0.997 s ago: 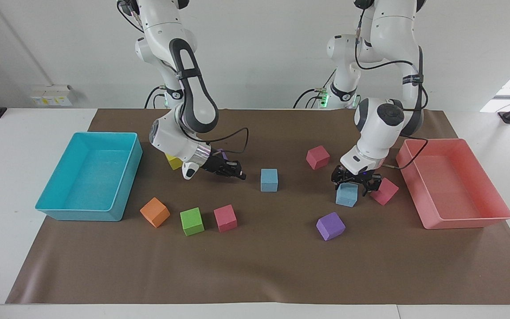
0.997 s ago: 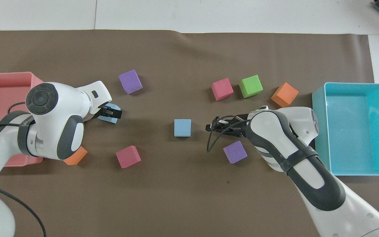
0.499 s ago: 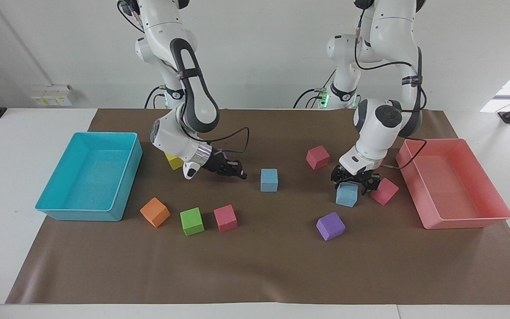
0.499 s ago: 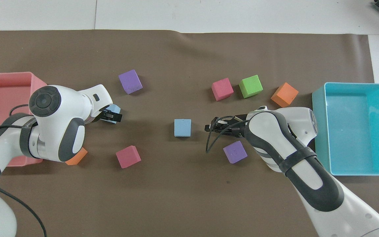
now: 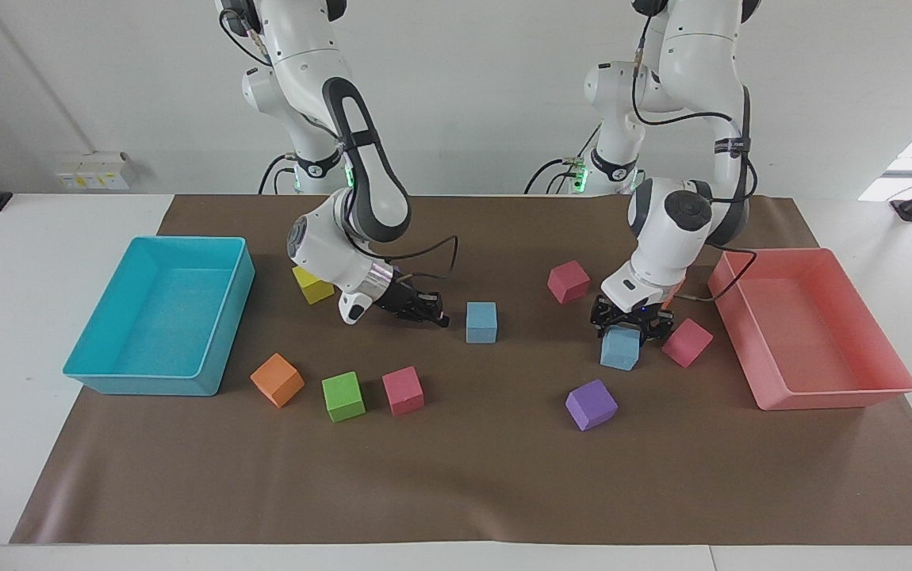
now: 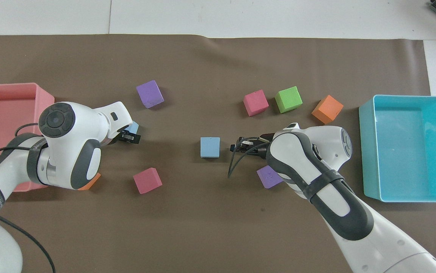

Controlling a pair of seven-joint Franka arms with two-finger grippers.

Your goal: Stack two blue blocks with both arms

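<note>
blocks: two blue blocks, one mid-counter, one by the pink tray; look light, squishy, grab flat sides
left pincer: closing on the tray-side block
right pincer: shut, empty, beside the middle block

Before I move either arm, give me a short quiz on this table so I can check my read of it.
1. True or false: the middle blue block already sits on the other blue block.
2. The left tool is over: A the purple cube, B the other blue block, C the pink tray.
3. Which tray lies at the right arm's end of the table?

Key:
1. False: both blocks rest on the mat, well apart.
2. B.
3. The turquoise tray.
</note>
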